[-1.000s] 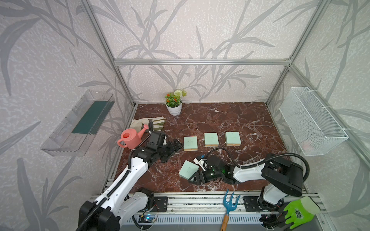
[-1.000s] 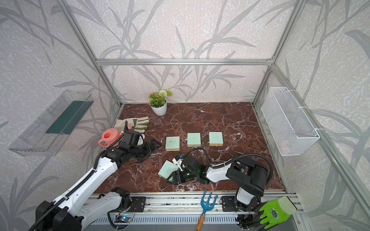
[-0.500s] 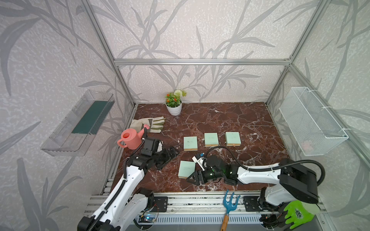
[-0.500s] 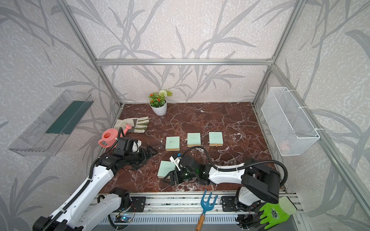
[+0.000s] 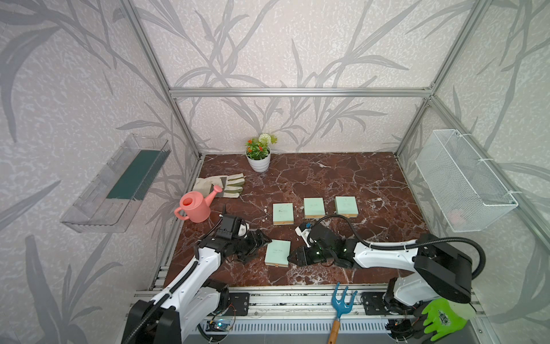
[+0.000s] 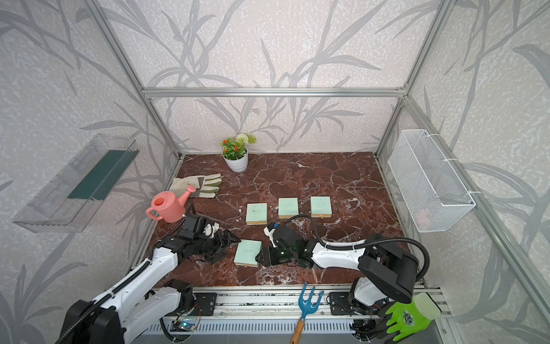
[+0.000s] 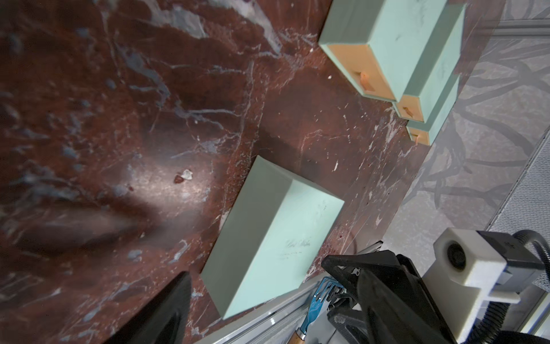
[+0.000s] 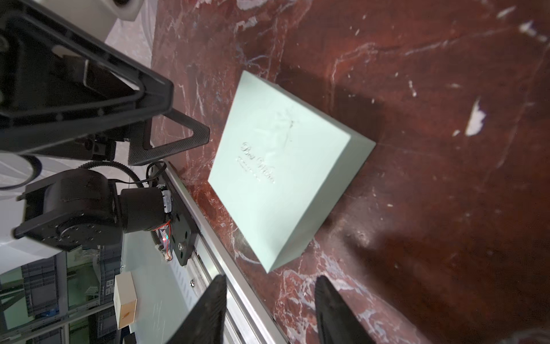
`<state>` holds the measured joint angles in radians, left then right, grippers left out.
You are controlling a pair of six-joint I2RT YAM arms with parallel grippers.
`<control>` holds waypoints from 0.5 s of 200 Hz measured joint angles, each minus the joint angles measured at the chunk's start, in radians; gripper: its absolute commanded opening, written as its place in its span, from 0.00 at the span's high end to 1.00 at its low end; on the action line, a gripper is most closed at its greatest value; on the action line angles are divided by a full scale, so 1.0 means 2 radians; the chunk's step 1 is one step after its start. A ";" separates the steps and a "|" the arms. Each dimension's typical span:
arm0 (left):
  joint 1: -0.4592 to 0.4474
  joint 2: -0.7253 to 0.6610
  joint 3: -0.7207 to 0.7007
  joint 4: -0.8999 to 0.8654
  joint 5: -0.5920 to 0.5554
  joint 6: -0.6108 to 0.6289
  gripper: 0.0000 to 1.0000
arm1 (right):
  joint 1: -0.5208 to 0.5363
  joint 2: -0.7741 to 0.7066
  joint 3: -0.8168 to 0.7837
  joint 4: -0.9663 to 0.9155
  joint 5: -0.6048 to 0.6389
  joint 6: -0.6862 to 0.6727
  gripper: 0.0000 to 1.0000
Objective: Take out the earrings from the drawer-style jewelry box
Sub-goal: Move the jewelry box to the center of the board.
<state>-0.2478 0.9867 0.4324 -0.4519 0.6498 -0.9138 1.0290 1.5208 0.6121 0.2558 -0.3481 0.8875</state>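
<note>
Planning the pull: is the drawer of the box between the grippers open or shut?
Shut: the box shows its tan drawer front flush, no lining.

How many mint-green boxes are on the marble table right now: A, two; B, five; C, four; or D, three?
C: three mint-green boxes sit in a row, and a fourth box lies apart, nearer the table's front edge.

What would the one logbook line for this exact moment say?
stage: claws flank front box | left claw: open, beside box | right claw: open, beside box | drawer: shut | earrings: unseen
</note>
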 measured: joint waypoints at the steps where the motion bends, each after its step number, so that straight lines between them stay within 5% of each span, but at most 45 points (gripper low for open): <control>1: 0.000 0.002 0.000 0.001 0.000 -0.001 0.18 | 0.000 0.001 0.000 0.000 0.000 0.000 0.58; 52: -0.009 0.038 -0.001 0.035 -0.001 -0.013 0.43 | 0.000 0.044 0.018 0.018 -0.003 0.014 0.61; 100: -0.012 0.051 -0.002 0.035 -0.033 -0.029 0.45 | 0.000 0.093 0.072 0.029 -0.017 0.018 0.68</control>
<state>-0.2726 1.0878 0.4294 -0.3817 0.5831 -0.9718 1.0283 1.7065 0.7570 0.3130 -0.3828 0.9234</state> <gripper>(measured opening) 0.561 0.336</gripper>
